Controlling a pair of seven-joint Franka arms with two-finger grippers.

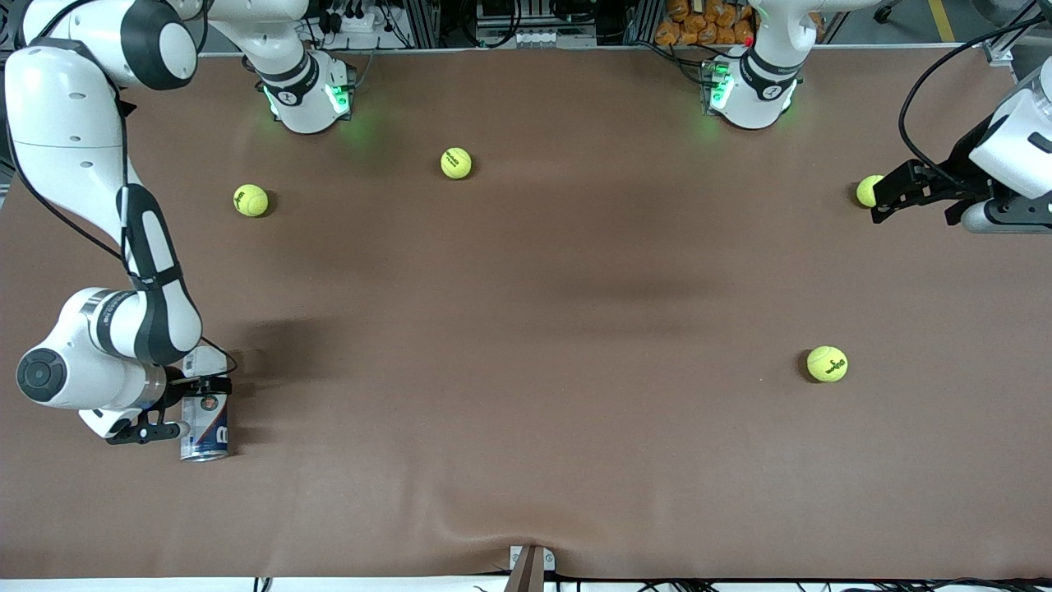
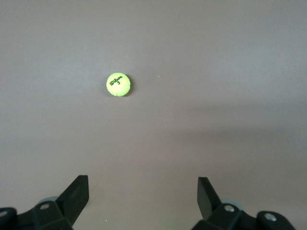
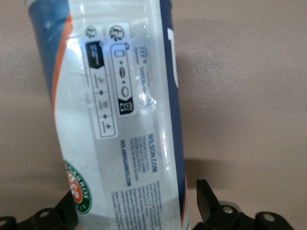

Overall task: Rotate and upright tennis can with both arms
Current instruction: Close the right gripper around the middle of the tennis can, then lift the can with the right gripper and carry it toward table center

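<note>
— Two arms on my screen. What is the right one doing?

— I see the right arm's black two-finger gripper (image 1: pixel 182 405) low at the right arm's end of the brown table (image 1: pixel 526 411), in the corner nearer the front camera. It sits around the clear plastic tennis can with the white and dark-blue label (image 1: pixel 205 419). In the right wrist view the can (image 3: pixel 115 120) fills the space between the fingers (image 3: pixel 208 201), but they are open, not pinching it.

— Is the can upright?

— It lies on its side on the table, its silvery rim at the lower end in the front view; in the right wrist view it leans a little against the frame. I cannot tell more than that.

— And the left one?

— The left arm waits. Its black gripper (image 1: pixel 892 196) hangs over the left arm's end of the table, just beside a yellow-green tennis ball (image 1: pixel 868 191). In its wrist view the fingers (image 2: pixel 76 194) are spread wide with nothing between them, and one ball (image 2: pixel 118 84) lies on the table under it.

— Other balls?

— Three more: one (image 1: pixel 251 200) near the right arm's base, one (image 1: pixel 456 163) near the middle of the table, one (image 1: pixel 827 363) nearer the front camera toward the left arm's end.
</note>
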